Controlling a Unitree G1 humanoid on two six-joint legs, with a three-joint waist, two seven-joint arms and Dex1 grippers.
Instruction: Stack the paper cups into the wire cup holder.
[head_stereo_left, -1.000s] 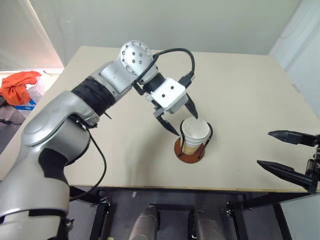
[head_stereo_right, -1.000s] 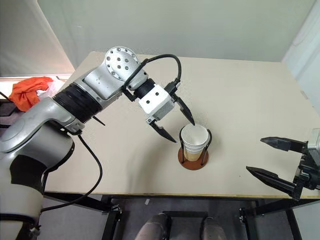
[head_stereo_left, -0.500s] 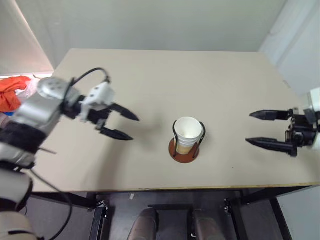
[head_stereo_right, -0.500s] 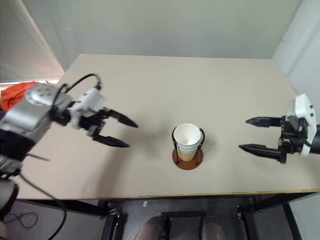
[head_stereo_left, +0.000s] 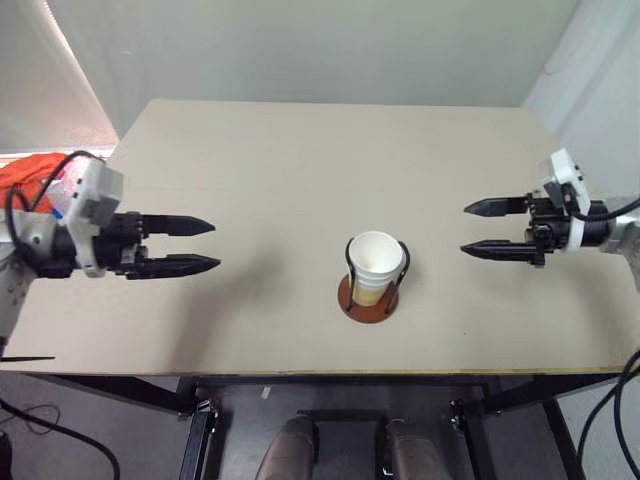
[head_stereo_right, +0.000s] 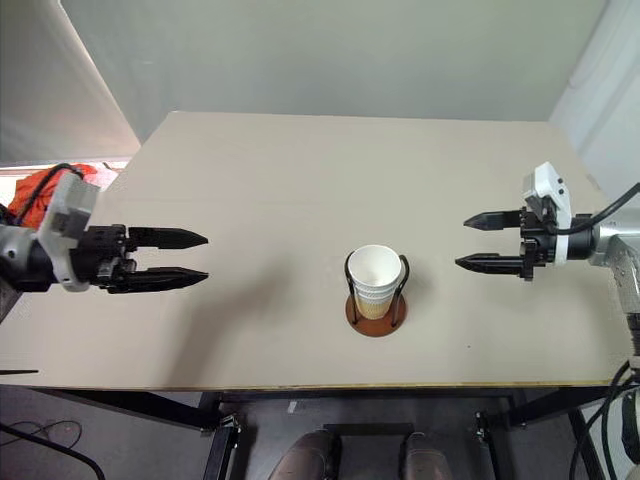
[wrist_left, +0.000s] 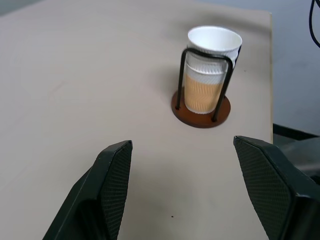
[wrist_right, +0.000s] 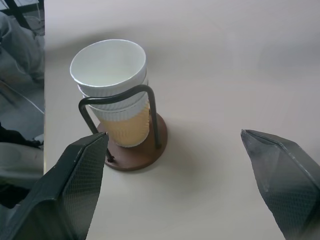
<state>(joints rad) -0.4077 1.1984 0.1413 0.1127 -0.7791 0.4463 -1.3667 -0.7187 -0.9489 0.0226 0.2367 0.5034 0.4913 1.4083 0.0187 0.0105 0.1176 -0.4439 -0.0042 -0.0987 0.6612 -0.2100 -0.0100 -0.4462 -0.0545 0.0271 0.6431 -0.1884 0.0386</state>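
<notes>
Head overhead; wrists low, facing wire cup holder (wrist_left: 201, 102).

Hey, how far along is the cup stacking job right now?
Looks finished: the paper cups sit nested upright inside the wire cup holder near the table's front edge. Nothing is in hand; the left gripper and right gripper are open and apart from the stack, one on each side. No loose cups visible on the table.

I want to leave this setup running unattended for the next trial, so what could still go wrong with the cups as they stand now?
The paper cups stand nested in the wire cup holder, rims above the wire loops, so a knock could tip the stack. The left gripper and right gripper hang open on either side, pointing inward; a careless sweep might hit it. The holder sits toward the table front edge and could slide off.
</notes>
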